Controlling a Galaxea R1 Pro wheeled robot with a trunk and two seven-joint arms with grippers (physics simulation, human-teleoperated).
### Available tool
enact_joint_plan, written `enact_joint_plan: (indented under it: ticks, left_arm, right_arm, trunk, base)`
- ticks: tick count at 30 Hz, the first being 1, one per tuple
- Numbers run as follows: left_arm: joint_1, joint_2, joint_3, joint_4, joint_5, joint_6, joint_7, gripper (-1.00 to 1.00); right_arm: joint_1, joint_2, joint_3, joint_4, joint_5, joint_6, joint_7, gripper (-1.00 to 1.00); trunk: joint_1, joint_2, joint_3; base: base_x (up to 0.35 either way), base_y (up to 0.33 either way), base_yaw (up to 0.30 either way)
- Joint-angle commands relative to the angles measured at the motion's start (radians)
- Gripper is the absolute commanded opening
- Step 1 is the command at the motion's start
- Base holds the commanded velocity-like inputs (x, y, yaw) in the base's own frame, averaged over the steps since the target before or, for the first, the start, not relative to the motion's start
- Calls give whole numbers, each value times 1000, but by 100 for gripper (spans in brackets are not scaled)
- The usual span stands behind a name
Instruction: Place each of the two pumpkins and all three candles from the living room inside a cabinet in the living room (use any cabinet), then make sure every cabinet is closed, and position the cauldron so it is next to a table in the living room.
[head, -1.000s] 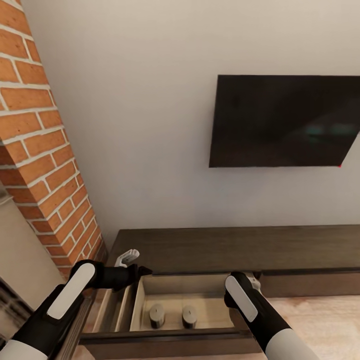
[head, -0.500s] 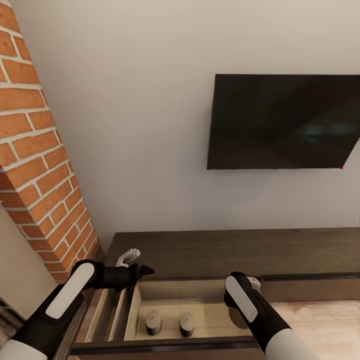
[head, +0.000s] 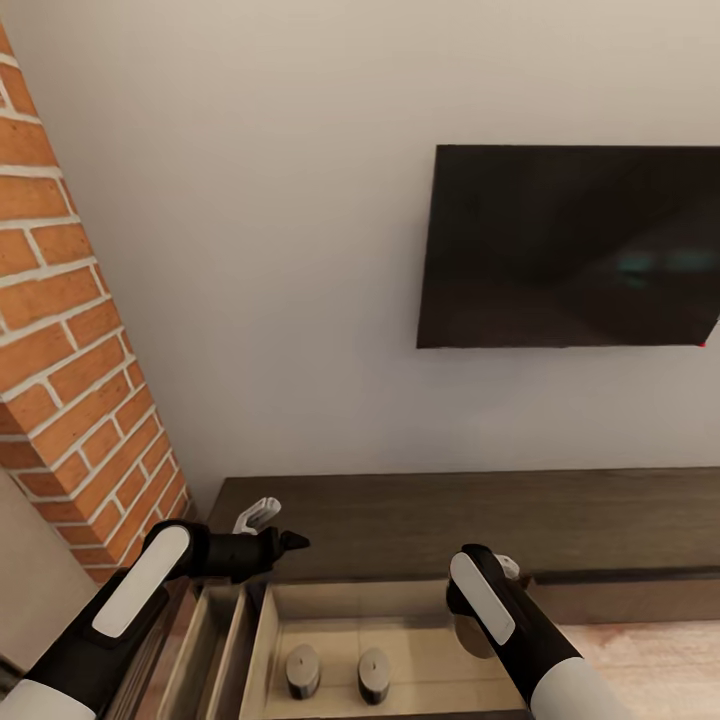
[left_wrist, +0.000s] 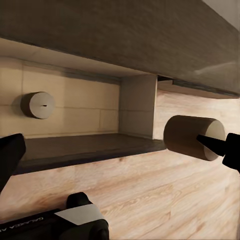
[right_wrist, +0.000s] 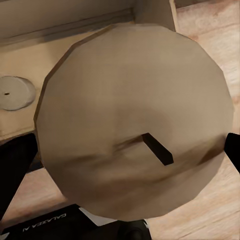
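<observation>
Tan stubby candle (right_wrist: 135, 135), short dark wick

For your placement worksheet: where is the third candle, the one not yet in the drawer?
The third candle is in the right gripper, at the head view's lower right, above the open drawer holding the other two candles.

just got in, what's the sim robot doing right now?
It is loading candles into the open drawer of the low dark cabinet under the wall TV. Two candles already stand inside the drawer. The right hand grips a third candle, which the left wrist view shows held beside the drawer's front corner, over the wood floor. The left hand hovers open over the cabinet's left end.
</observation>
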Motion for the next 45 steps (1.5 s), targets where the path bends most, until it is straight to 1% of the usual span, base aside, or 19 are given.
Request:
enact_joint_plan:
  ticks: [1, 5, 12, 17, 20, 23, 25, 26, 28, 29, 30, 32, 33, 34, 35, 38, 41, 42, 45]
  left_arm:
    - [-1, 0, -2, -1, 11, 0, 10, 100]
    - [-1, 0, -2, -2, 11, 0, 10, 100]
    - [-1, 0, -2, -4, 11, 1, 10, 100]
    - [-1, -1, -2, -6, 12, 1, 9, 100]
    - [-1, 1, -2, -6, 27, 2, 9, 100]
    - [-1, 7, 1, -6, 91, 3, 9, 100]
    - [-1, 21, 1, -6, 141, 4, 8, 100]
    - [-1, 27, 1, -6, 154, 4, 8, 100]
    - [-1, 54, 1, -6, 214, 5, 7, 100]
    - [0, 73, 1, -6, 270, 5, 0, 100]
    - [0, 80, 1, -6, 290, 6, -5, 100]
    - [6, 109, 1, -7, 358, 7, -40, 100]
    - [13, 124, 1, -7, 380, 7, -67, 100]
    - [22, 139, 1, -8, 395, 7, -99, 100]
    - [32, 159, 2, -8, 407, 7, -160, 100]
    - [50, 195, 2, -9, 416, 7, -302, 100]
    - [62, 226, 1, -8, 414, 7, -415, 100]
    - [64, 235, 1, -7, 413, 7, -436, 100]
    - [66, 242, 1, -7, 414, 7, -452, 100]
  right_arm:
    - [-1, 0, 2, -1, -8, 3, -8, -100]
    - [-1, 0, 2, -2, -8, 3, -8, -100]
    - [-1, 0, 2, -2, -8, 2, -8, -100]
    - [-1, 0, 2, -1, -8, -27, -8, -100]
    - [-1, 0, 3, 0, -8, -37, -7, -100]
    - [-1, -1, 3, 1, -8, -40, -7, -100]
    - [-1, -1, 4, 0, -8, -40, -5, -100]
    - [-1, -1, 4, 0, -8, -40, -4, -100]
    - [-1, -2, 4, -3, -8, -40, 3, -100]
    - [-1, -2, 5, -4, -8, -40, 11, -100]
    - [-1, -2, 5, -5, -8, -40, 14, -100]
    - [-1, -2, 5, -5, -8, -40, 28, -100]
    - [-1, -2, 5, -5, -7, -40, 35, -100]
    - [-1, -2, 5, -5, -7, -40, 42, -100]
    - [-1, -2, 5, -5, -7, -40, 48, -100]
    - [-1, -2, 5, -4, -7, -40, 53, -100]
    - [-1, -1, 5, -2, -7, -40, 54, -100]
    - [-1, -1, 5, -2, -6, -40, 54, -100]
    - [-1, -1, 5, -4, -5, -40, 55, -100]
  trunk:
    - [1, -1, -1]
    - [1, -1, -1]
    - [1, -1, -1]
    - [1, -1, -1]
    - [1, -1, -1]
    - [1, -1, -1]
    - [8, -15, -7]
    - [12, -22, -11]
    - [20, -36, -17]
    - [24, -43, -20]
    - [27, -50, -23]
    - [35, -64, -29]
    - [39, -71, -32]
    - [43, -78, -36]
    - [47, -85, -39]
    - [58, -106, -48]
    - [70, -127, -58]
    - [73, -134, -61]
    - [85, -155, -70]
  base:
    - [237, -34, 0]
    - [199, -20, 0]
    - [34, -60, 0]
    - [2, -31, 0]
    - [0, -5, 0]
    - [0, 0, 0]
    - [0, 0, 0]
    - [0, 0, 0]
    - [0, 0, 0]
    - [0, 0, 0]
    - [0, 0, 0]
    - [0, 0, 0]
    - [0, 0, 0]
    - [0, 0, 0]
    - [0, 0, 0]
    - [0, 0, 0]
    - [0, 0, 0]
    - [0, 0, 0]
    - [0, 0, 0]
